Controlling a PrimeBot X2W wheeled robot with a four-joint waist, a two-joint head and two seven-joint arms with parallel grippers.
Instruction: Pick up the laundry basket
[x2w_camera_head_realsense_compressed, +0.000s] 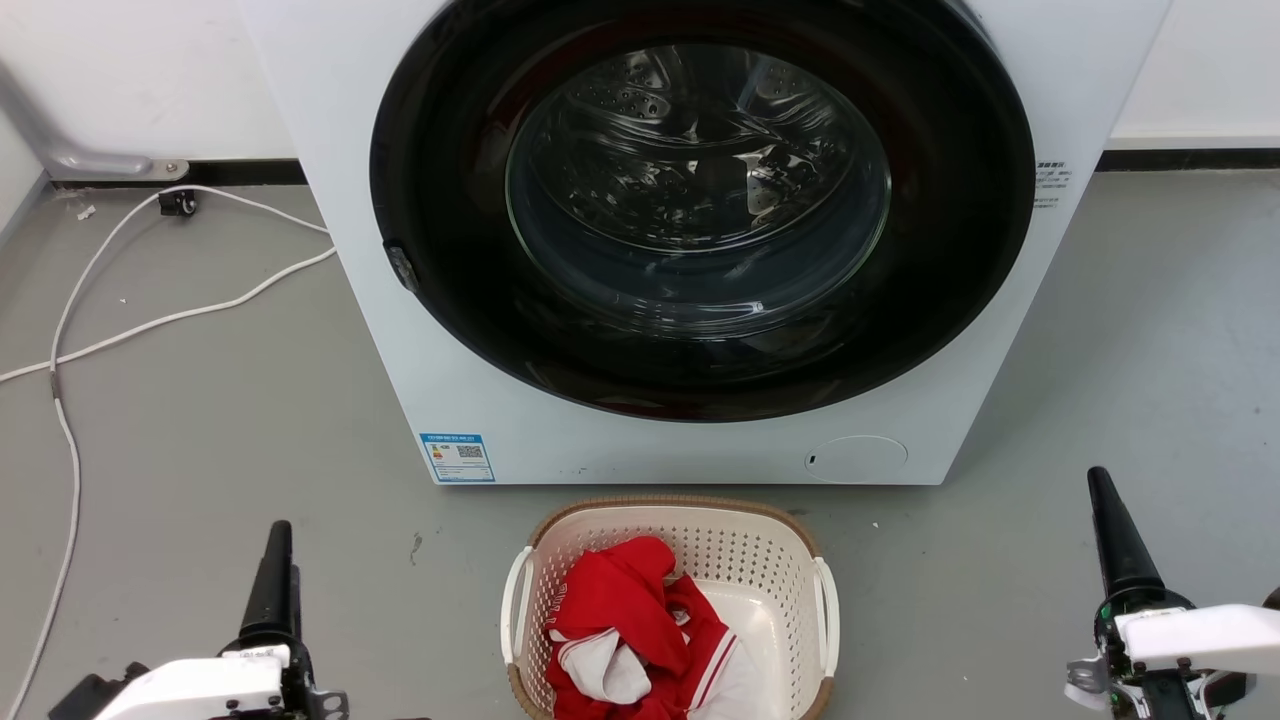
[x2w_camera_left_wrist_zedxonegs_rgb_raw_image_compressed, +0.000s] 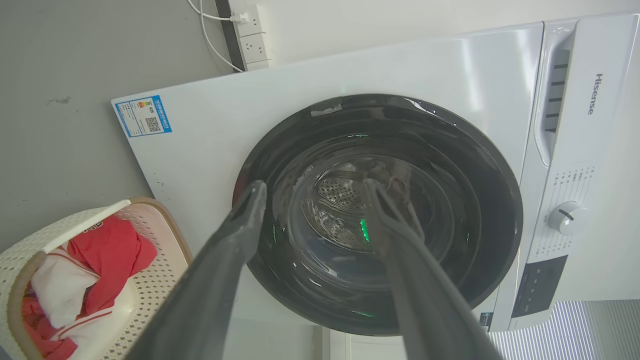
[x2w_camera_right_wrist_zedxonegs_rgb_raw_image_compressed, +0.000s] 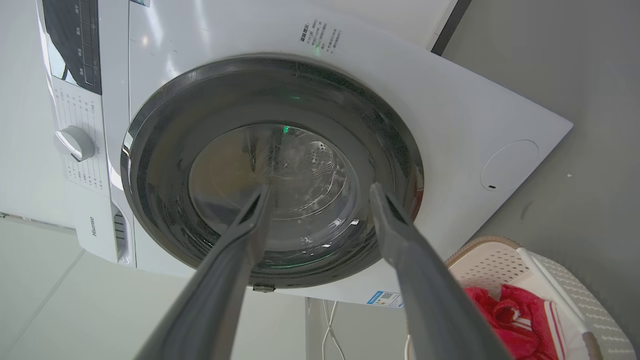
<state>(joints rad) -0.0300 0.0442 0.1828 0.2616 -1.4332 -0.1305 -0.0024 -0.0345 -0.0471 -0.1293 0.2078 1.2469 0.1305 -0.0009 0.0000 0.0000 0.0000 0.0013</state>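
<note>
Grey floor (x2w_camera_head_realsense_compressed: 200, 450), washing machine (x2w_camera_head_realsense_compressed: 560, 440) at 12 o'clock.
Laundry basket (x2w_camera_head_realsense_compressed: 670, 505) at 6 o'clock; left gripper (x2w_camera_left_wrist_zedxonegs_rgb_raw_image_compressed: 314, 187), right gripper (x2w_camera_right_wrist_zedxonegs_rgb_raw_image_compressed: 320, 190) both spread wide.

Cream perforated laundry basket (x2w_camera_head_realsense_compressed: 740, 550) (brown woven rim (x2w_camera_head_realsense_compressed: 670, 503)), red-and-white clothes (x2w_camera_head_realsense_compressed: 625, 610), grey floor (x2w_camera_head_realsense_compressed: 200, 430)

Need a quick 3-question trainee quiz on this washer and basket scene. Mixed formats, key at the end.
1. True or false: the left gripper and right gripper are shut on the laundry basket.
2. What lies in the basket? A) red and white clothing B) blue towels C) nothing
3. In the head view, what stands directly beyond the basket?
Key: 1. False: both are open and apart from the basket. 2. A. 3. The washing machine, with its door closed.
</note>
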